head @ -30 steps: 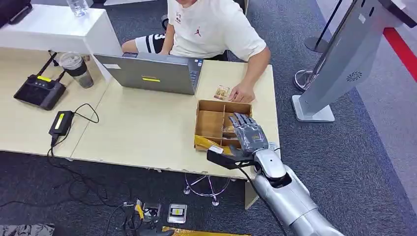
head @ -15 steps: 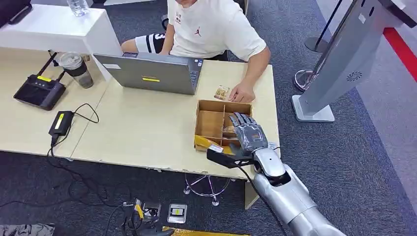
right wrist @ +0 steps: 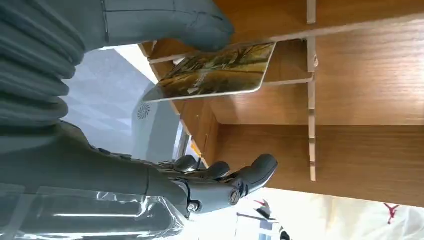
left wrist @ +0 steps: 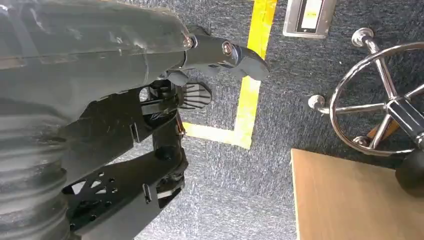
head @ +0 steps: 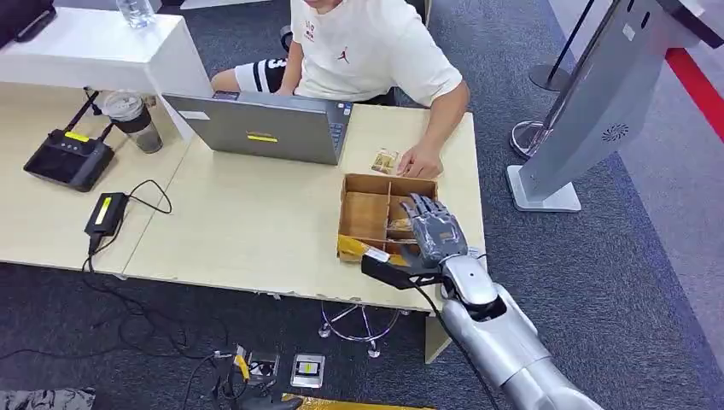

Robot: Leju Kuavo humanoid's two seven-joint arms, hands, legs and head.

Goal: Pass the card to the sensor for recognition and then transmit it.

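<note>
A wooden divided box (head: pixel 388 178) stands near the table's right front corner. My right hand (head: pixel 433 229) hovers over its near right compartments. In the right wrist view a gold and brown picture card (right wrist: pixel 220 70) leans in a compartment of the box (right wrist: pixel 350 100). The thumb (right wrist: pixel 200 25) lies on the card's upper edge, while the fingers (right wrist: pixel 240 180) are spread well clear of it. A second small card (head: pixel 384 161) lies on the table beside a person's hand (head: pixel 420 162). My left hand (left wrist: pixel 220 52) hangs over the floor with nothing in it.
A seated person in a white shirt (head: pixel 367 47) works at a grey laptop (head: pixel 260 128) behind the box. A slanted grey kiosk (head: pixel 589 111) stands on the carpet to the right. A cup (head: pixel 132 120), a black router (head: pixel 68 158) and a cabled device (head: pixel 107 213) sit on the left.
My right hand has edged slightly forward and to the right over the box. The person and the things on the table have not moved.
</note>
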